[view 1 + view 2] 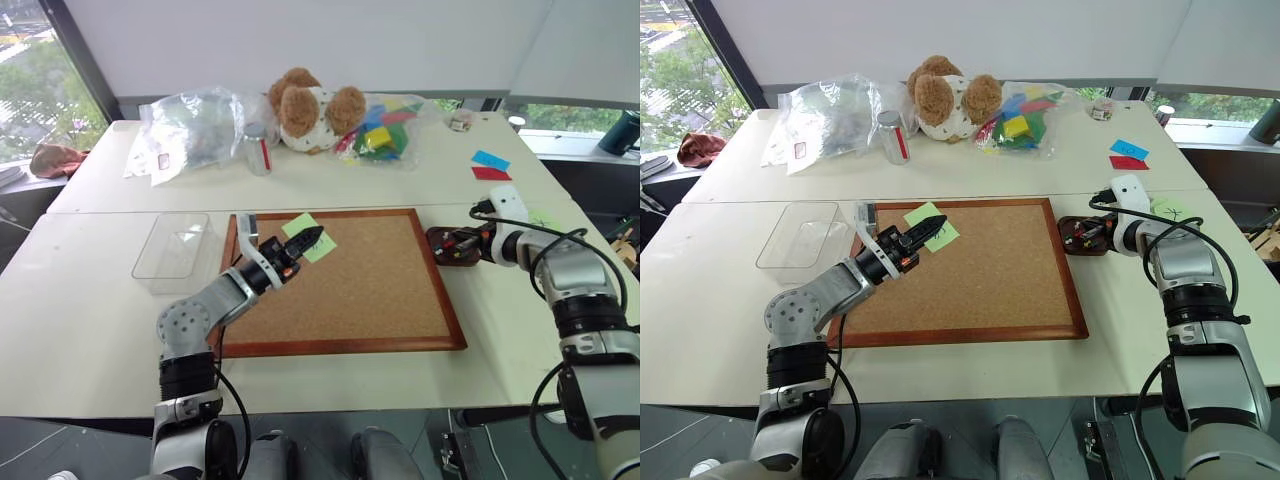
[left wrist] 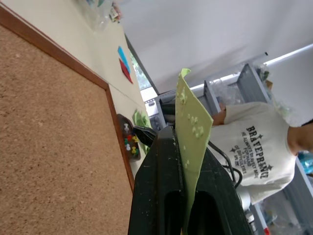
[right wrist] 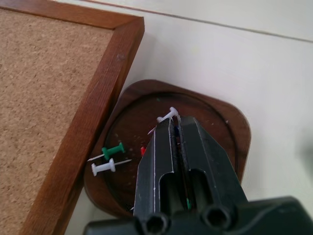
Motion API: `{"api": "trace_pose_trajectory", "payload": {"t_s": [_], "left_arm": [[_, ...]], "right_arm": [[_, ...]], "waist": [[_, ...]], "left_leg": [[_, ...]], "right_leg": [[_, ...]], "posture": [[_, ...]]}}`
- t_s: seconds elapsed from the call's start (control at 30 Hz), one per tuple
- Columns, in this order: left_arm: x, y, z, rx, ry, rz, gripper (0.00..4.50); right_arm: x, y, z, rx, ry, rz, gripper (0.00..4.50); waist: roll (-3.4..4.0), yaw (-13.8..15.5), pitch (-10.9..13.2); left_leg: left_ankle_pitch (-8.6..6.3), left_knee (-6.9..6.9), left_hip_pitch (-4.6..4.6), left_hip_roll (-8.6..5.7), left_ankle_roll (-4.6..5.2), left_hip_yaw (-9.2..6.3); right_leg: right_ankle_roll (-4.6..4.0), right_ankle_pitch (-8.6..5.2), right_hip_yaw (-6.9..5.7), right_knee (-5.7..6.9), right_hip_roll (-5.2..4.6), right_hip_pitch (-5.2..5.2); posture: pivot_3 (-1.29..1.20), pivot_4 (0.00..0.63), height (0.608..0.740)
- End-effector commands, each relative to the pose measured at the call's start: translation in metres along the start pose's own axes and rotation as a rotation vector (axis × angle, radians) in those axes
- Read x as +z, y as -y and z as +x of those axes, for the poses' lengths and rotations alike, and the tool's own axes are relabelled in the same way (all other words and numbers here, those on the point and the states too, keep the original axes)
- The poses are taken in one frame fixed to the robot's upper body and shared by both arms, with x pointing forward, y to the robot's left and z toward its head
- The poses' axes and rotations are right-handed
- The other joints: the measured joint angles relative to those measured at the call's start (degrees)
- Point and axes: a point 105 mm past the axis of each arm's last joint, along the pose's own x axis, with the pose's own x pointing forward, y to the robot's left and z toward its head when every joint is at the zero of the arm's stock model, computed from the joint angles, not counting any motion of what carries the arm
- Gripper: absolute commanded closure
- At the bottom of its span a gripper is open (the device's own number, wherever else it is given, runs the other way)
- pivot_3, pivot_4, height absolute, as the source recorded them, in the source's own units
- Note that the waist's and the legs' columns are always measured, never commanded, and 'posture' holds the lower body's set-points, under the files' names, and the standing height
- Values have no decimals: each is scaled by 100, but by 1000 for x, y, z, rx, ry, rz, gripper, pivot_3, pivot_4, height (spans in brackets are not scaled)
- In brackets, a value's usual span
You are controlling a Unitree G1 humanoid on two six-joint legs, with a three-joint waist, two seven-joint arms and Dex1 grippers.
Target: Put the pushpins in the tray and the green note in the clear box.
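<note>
My left gripper [image 1: 308,240] hovers above the upper left of the cork board, shut on the pale green note [image 2: 192,128], which stands up between its fingers. The clear box [image 1: 175,246] lies on the table just left of the board. My right gripper [image 3: 176,123] is shut and held low over the dark brown tray [image 3: 230,128], off the board's right edge. A sliver of a blue pushpin [image 3: 175,132] shows between its fingers. Green [image 3: 113,150], white [image 3: 103,168] and red [image 3: 142,151] pushpins lie in the tray, and another white one [image 3: 168,115] is at the fingertips.
The framed cork board [image 1: 360,295] fills the table's middle. Along the far edge sit crinkled plastic bags [image 1: 195,125], a small bottle [image 1: 258,150], a teddy bear [image 1: 310,108] and a bag of coloured blocks [image 1: 385,128]. Blue and red notes [image 1: 490,165] lie far right. A person [image 2: 259,147] stands beyond.
</note>
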Motion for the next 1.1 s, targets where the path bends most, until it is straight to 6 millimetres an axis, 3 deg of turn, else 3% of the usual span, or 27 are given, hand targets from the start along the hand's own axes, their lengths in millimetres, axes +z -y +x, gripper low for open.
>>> {"api": "trace_pose_trajectory", "payload": {"t_s": [0.03, 0.23, 0.3, 0.57, 0.7, 0.87, 0.97, 1.1], "left_arm": [[-1, 9, 0, -34, 4, 22, 4500], [-1, 9, 0, -32, 2, 27, 4500], [-1, 9, 0, -31, 3, 28, 4500], [3, 8, -2, -21, 7, 64, 4500], [15, 16, -5, 1, 60, 149, 4500], [51, 43, -15, 8, 269, 195, 4500], [73, 56, -29, 63, 403, 251, 4500], [108, 62, -66, 234, 603, 375, 4500]], "right_arm": [[10, 7, -3, -18, 41, -13, 3921], [14, 9, -6, -15, 51, -9, 1292], [16, 9, -7, -17, 56, -11, 186], [45, 6, -24, 20, 130, -36, 73], [82, -41, -48, 255, 252, -175, 73], [90, -90, -62, 451, 295, -349, 73], [98, -120, -74, 586, 353, -400, 73], [110, -151, -90, 738, 418, -431, 73]], "waist": [[0, 4, 0], [0, 16, 0], [0, 16, 0], [0, 21, 0], [1, 18, 1], [0, 32, 1], [-1, 44, 2], [-1, 42, 2]], "left_leg": [[0, 0, 0, 0, 0, 0], [0, 0, 0, 0, 0, 0], [0, 0, 0, 0, 0, 0], [0, 0, 0, 0, 0, 0], [0, -2, -2, 0, 0, -1], [-1, 1, -1, 3, 0, -3], [-1, 2, -1, 2, 0, -3], [-1, 0, 1, 3, 0, -5]], "right_leg": [[0, 0, 0, 0, 0, 0], [0, 0, 0, 0, 0, 0], [0, 0, 0, 0, 0, 0], [0, 0, 0, 0, 0, 0], [0, 0, 0, 0, 1, -2], [1, 1, 0, -1, 1, 0], [1, 1, 0, -1, 0, 1], [1, 1, 0, -1, 0, 0]], "posture": [[0, 150, 740], [0, 150, 740], [0, 150, 740], [0, 150, 740], [0, 150, 740], [0, 150, 740], [0, 150, 740], [0, 150, 740]]}}
